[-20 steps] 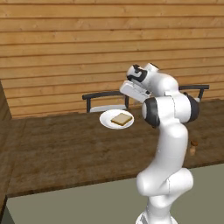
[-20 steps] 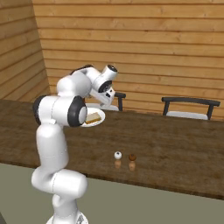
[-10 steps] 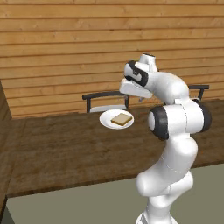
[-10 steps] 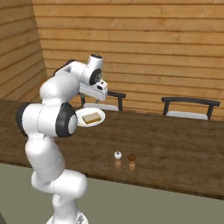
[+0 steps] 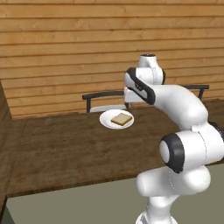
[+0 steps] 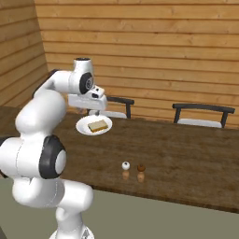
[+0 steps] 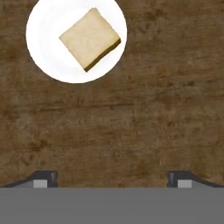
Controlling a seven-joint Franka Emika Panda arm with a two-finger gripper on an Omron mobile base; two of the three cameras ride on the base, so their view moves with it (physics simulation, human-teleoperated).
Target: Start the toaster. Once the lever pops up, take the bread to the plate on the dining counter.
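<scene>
The bread (image 7: pixel 89 38), a tan slice with a brown crust, lies flat on the round white plate (image 7: pixel 43 57). The plate rests on the dark wood dining counter (image 7: pixel 131 122). My gripper (image 7: pixel 112 178) hangs open above bare counter beside the plate, with nothing between its fingertips (image 7: pixel 41 177). From the base, the bread (image 5: pixel 121 118) on the plate (image 5: pixel 106 119) lies just below and left of my hand. In the right base view my gripper (image 6: pixel 92 112) hovers above the plate (image 6: pixel 83 127). The toaster and the lever are out of view.
Two small shakers (image 6: pixel 125 165) (image 6: pixel 141 168) stand on the counter (image 6: pixel 186 154) to the right of the plate. Two dark chairs (image 6: pixel 116 101) (image 6: pixel 200 112) stand behind the counter against the wooden plank wall.
My arm has swung and its elbow has sunk. The hand has drawn back off the plate. The bread stays on the plate and the jaws stay wide.
</scene>
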